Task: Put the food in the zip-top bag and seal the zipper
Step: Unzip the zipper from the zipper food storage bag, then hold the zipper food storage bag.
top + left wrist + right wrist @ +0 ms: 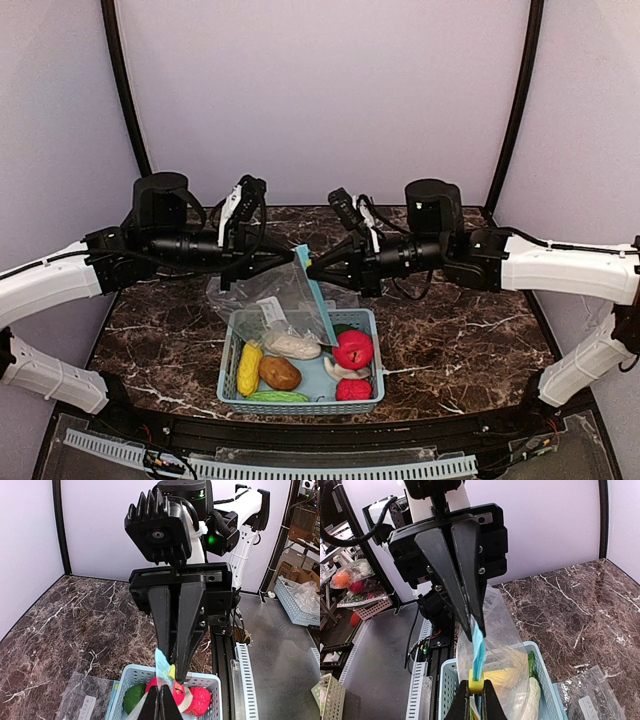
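The clear zip-top bag [270, 295] hangs over the light blue basket [300, 407], its blue zipper strip [316, 295] stretched between both grippers. My left gripper [160, 705] is shut on one end of the strip [479, 640]. Opposite it, my right gripper [476, 692] is shut on the yellow zipper slider [476, 685]. In the basket lie the food pieces: yellow corn [249, 368], brown potato [280, 373], white radish [292, 345], red apple [352, 350], small red fruit [353, 389], green pod [278, 397] and dark green fruit [134, 697].
The basket sits at the near middle of the marble table [460, 340]. Another flat clear bag [82, 700] lies on the table beside the basket. A black rail and white slotted strip [300, 465] run along the near edge. Purple walls enclose the back and both sides.
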Tool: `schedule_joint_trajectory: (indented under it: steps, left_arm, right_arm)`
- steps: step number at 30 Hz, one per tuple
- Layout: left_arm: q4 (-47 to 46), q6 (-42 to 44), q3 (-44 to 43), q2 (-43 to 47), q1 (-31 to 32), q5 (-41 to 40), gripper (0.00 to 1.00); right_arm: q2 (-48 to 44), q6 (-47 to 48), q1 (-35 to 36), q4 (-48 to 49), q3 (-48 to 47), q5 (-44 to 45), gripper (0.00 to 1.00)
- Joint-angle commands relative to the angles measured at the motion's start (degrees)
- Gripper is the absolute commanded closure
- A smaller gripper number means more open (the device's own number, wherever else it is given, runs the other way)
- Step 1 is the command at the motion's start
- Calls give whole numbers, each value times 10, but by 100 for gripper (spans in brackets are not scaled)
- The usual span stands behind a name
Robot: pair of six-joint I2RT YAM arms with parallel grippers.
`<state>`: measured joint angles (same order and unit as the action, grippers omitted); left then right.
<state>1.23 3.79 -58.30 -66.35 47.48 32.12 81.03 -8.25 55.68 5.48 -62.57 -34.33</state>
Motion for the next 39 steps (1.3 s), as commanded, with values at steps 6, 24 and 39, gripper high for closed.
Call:
schedule_joint_trajectory:
  steps: [6, 24, 39]
  left_arm:
    - [-61, -32, 6, 38, -36, 21, 99]
    - [-32, -42, -22, -44, -39, 128, 74]
    - [-30, -34, -20, -46, -37, 117, 99]
  right_arm:
    - [13, -9, 3, -26, 29, 9, 100]
    - [9, -13, 4, -13, 24, -16, 100]
    - [20, -12, 4, -15, 22, -17, 100]
